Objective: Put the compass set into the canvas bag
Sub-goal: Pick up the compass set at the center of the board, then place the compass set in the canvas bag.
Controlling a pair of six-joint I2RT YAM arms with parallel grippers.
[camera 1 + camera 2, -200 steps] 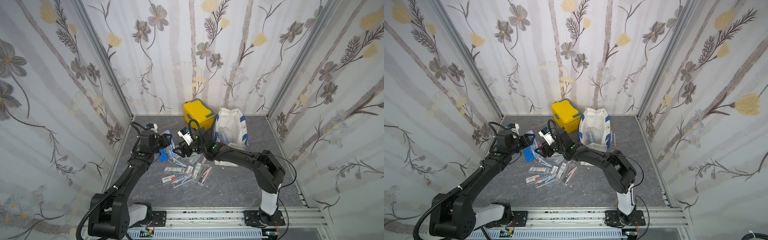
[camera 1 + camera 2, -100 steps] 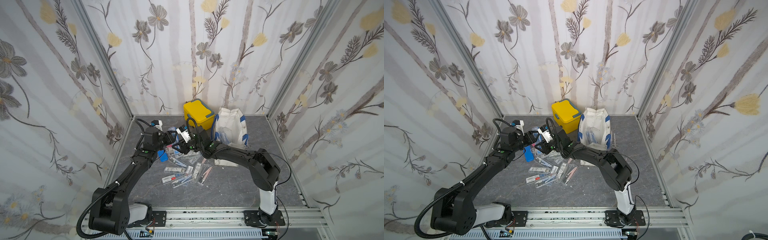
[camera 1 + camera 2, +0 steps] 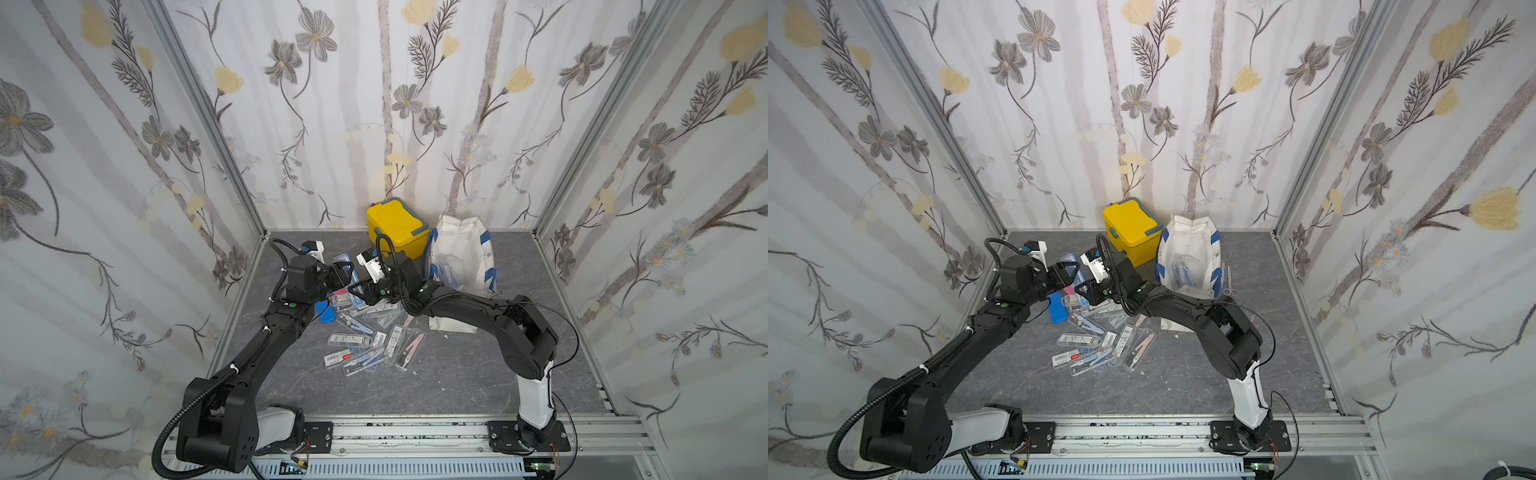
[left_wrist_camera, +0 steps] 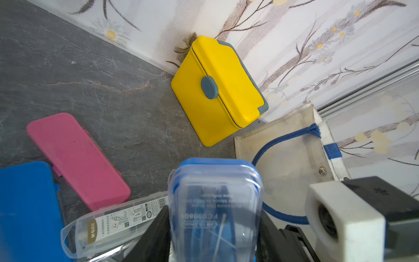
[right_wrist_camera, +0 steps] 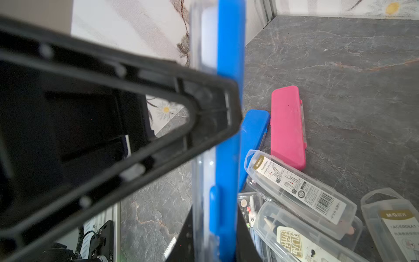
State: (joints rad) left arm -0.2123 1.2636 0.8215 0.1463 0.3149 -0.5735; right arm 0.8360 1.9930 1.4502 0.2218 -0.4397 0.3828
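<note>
Two claws meet over a mess of cases, and both have hold of the same thing. The compass set (image 4: pixel 215 204) is a see-through case with a blue back. It is up in the air between them, off the floor (image 3: pixel 436 374).

The right claw (image 5: pixel 216 233) is closed tight on it, with one finger on the clear face and one on the blue face. The left claw (image 4: pixel 215 219) has the case between its two fingers as well. Each of those fingers sits right against a long edge, so the claw is about half open and the case fills it.

The canvas bag (image 3: pixel 461 249) stands open near the claws, off on the right claw's side, just behind the right arm (image 3: pixel 469 309). The compass set is not in the bag yet. A few see-through cases lie inside the bag.

Just past the claws, by the back wall, sits a yellow box (image 3: pixel 397 226) with its lid shut, right beside the bag.

Down on the floor near the left claw lie a blue case (image 4: pixel 25 208) and a pink case (image 4: pixel 74 158), side by side.

A pile of clear cases (image 3: pixel 365 345) lies under the claws and spreads out toward the robot's base.

Small scissors (image 3: pixel 1227 282) lie on the far side of the bag from the claws.
</note>
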